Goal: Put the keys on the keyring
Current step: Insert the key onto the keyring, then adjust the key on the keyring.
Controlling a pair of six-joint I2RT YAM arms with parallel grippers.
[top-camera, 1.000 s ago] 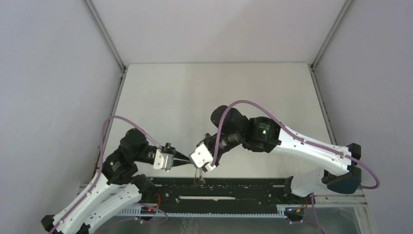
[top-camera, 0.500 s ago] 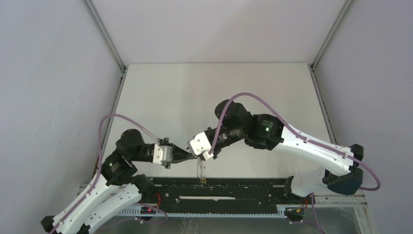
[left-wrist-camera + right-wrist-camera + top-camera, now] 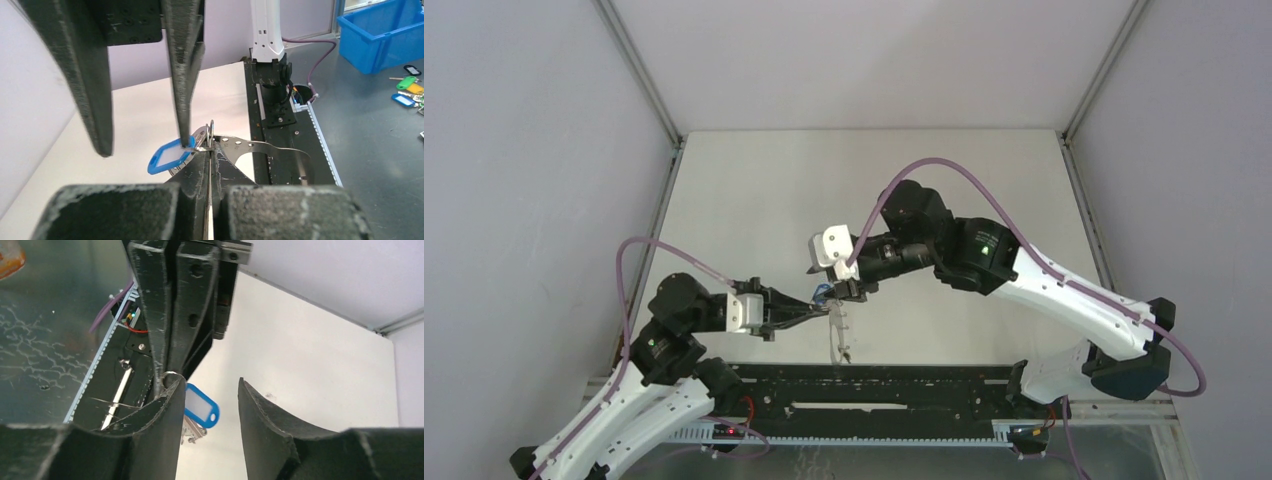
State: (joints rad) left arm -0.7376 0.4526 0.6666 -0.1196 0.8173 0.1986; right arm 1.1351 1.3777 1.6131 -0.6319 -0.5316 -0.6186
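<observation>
Your left arm (image 3: 624, 400) reaches in from the left side of the table (image 3: 754, 190), and the left gripper (image 3: 812, 310) points right with its jaws pressed together. They pinch the keyring (image 3: 836, 335) at the edge that carries the small metal loops (image 3: 210, 131).

From above, the hoop is a thin edge-on line. Its long axis runs from the pinch point toward the near edge, and its low end stops just short of the black rail (image 3: 894, 385). In the left wrist view its flat grey band (image 3: 260, 146) curves out to the right of the closed fingertips and then bends downward.

The blue-tagged key (image 3: 167, 156) hangs at the loops, on the side away from the band. The tag's long axis slants down and to the left, with its free end pointing away from the hoop. In the right wrist view the tag (image 3: 201, 411) tilts from upper left to lower right, and a bit of bare metal shows beneath it. You cannot tell from these views whether the key is threaded on.

Your right gripper (image 3: 842, 290) comes down from the right to meet the left one, and its jaws stand roughly half open with nothing between them. One of its fingers (image 3: 182, 75) touches down at the small ring beside the tag, while the other hangs clear to the left. A yellow key can be made out among the keys on the bench.

A blue bin (image 3: 380, 30) sits on the bench beyond the rail.
</observation>
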